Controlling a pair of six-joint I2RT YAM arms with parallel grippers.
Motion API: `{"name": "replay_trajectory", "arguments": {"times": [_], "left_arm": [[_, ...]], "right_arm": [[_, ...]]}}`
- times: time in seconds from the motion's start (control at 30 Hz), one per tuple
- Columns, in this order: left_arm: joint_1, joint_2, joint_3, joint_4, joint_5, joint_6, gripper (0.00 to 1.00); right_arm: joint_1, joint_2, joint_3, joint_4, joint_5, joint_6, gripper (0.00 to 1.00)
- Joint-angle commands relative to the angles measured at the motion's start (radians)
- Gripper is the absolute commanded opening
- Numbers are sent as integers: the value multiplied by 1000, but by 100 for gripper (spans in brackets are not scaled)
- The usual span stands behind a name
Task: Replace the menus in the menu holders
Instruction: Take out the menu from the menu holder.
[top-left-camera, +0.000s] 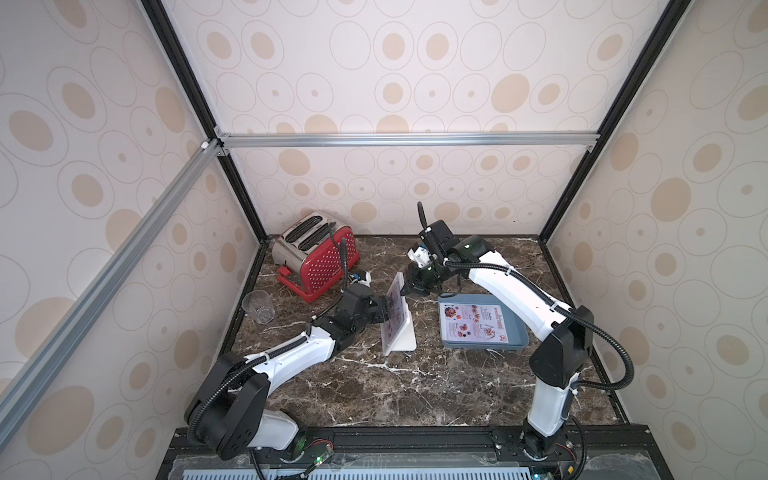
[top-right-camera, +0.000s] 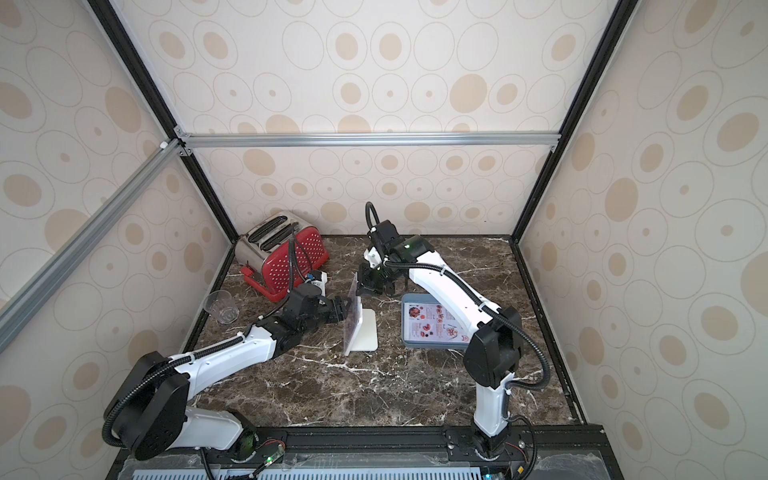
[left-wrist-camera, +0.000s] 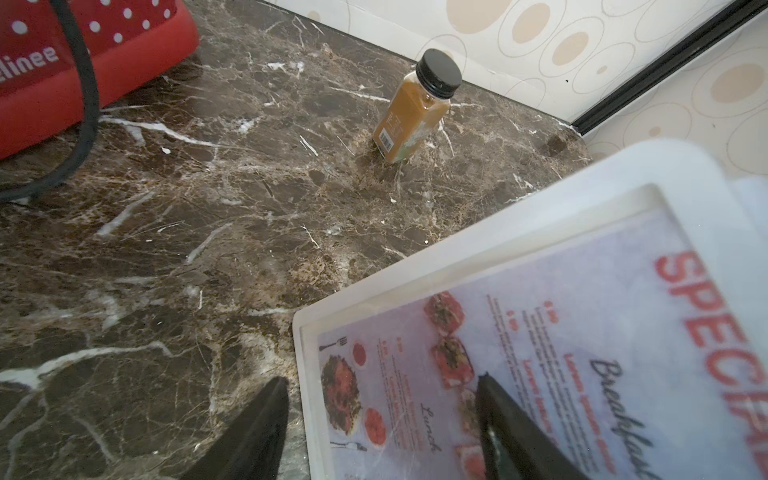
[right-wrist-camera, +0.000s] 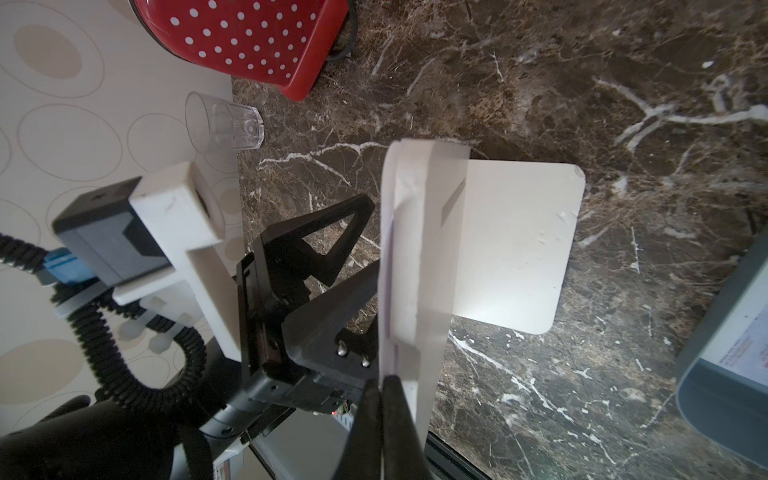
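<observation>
- Menu holder: white-framed slanted stand on a white base, mid-tabletop, face turned to the left edge.
- Upright menu: inside the holder, red "SPECIAL" heading and food photos legible.
- Right pincer: jaws closed together on the top edge of the upright menu, above the holder.
- Left pincer: jaws wide apart, holding nothing; one finger before the menu face, the other past the holder's side edge over bare stone. Contact cannot be told.
- Flat menu: lying face up in a blue-grey tray near the right edge.
- Tabletop: dark brown marble, white veins.
- Red polka-dot toaster: far-left corner.
- Clear glass: left edge.
- Black-capped bottle: upright by the far edge.
- Enclosure: cream walls with beige ovals, aluminium and black rails.
</observation>
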Motion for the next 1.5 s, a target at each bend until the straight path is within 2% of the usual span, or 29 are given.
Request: {"name": "replay_trajectory", "arguments": {"times": [0.0,0.47,1.1,1.3,1.47], "left_arm": [[-11,-5,21,3,-9,15,70],[-12,2,22,8,-6,12,70],[-13,-10,22,-5,-25,19,70],[-13,-102,29,-93,-131,99,73],[-14,-210,79,-217,-190,262,74]], "right_arm": [[8,-12,32,-18,-6,0,6],[9,-16,38,-18,-18,7,11],[8,-32,75,-64,16,-15,3],[9,-65,136,-142,64,-68,0],[11,-116,209,-199,80,-167,0]]}}
